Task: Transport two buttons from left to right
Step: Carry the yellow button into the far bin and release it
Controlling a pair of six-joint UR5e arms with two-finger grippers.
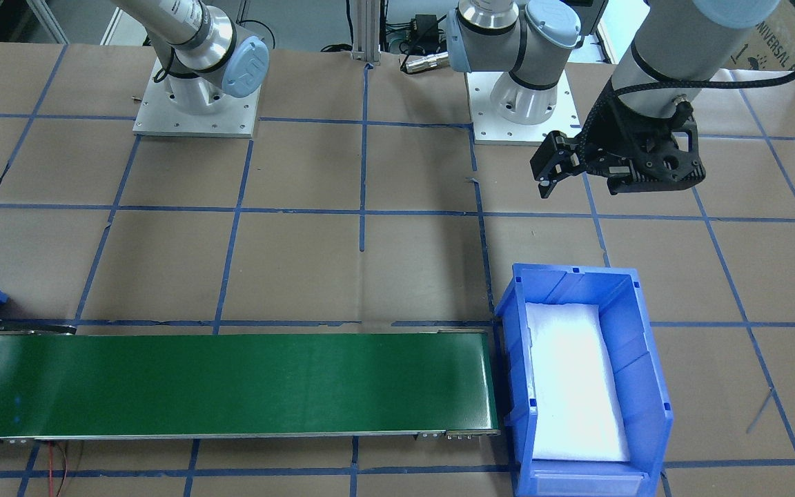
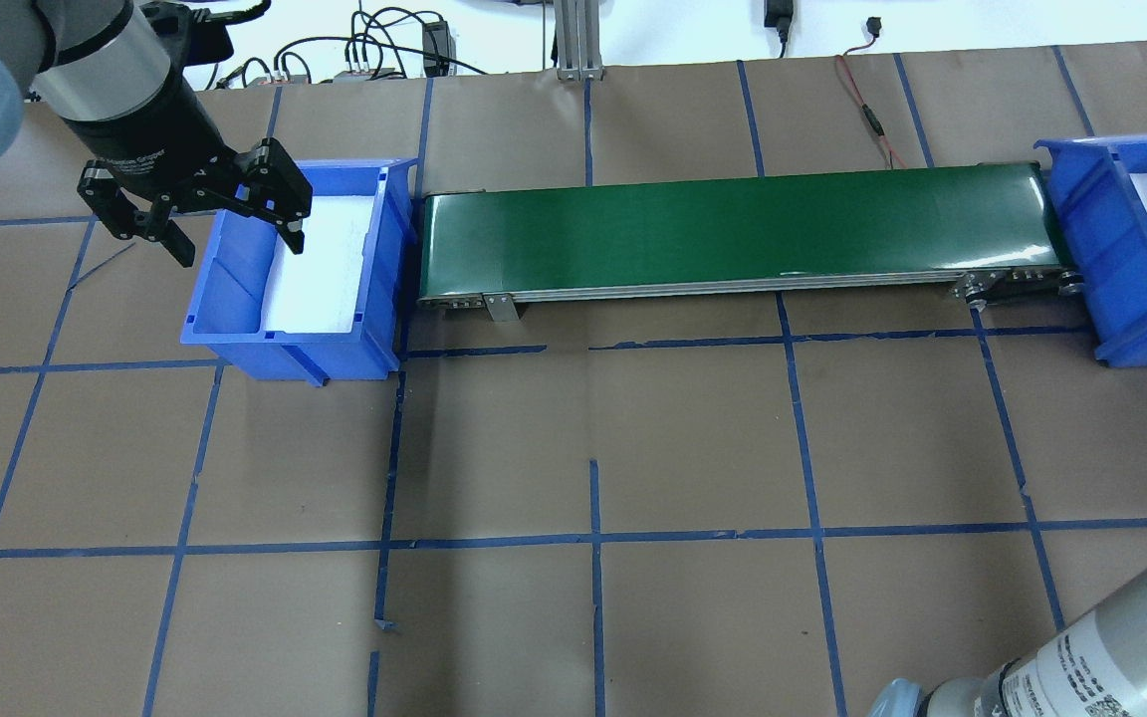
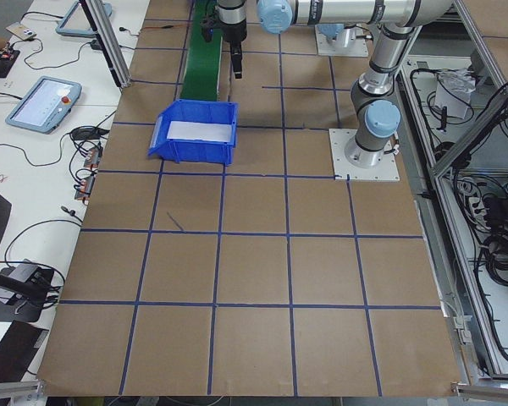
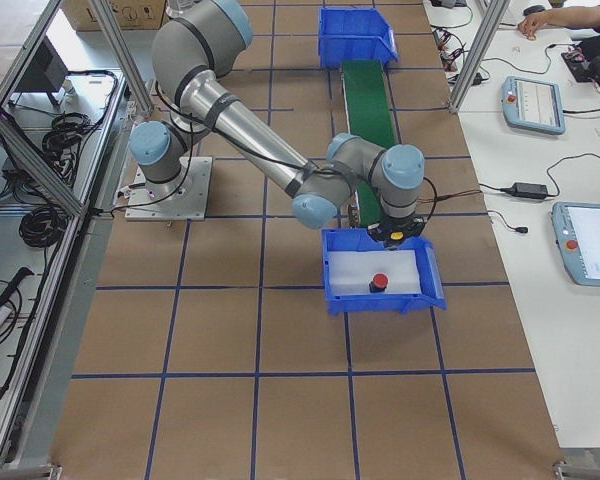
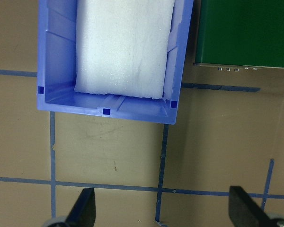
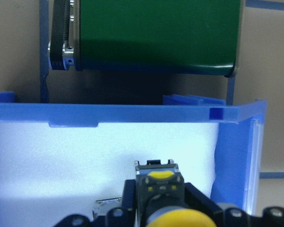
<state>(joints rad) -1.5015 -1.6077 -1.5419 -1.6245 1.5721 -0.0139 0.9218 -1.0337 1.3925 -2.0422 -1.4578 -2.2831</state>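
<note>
The yellow button sits between the fingers of my right gripper, which is shut on it just above the white foam of the right blue bin. In the exterior right view the red button stands on that foam inside the bin, just below the gripper. My left gripper hangs open and holds nothing, above the near outer edge of the left blue bin. Only foam shows in that bin.
A green conveyor belt runs between the two bins. The left arm's base plate and the right arm's stand on the brown, blue-taped table. Teach pendants and a person's hand lie beyond the table's far side.
</note>
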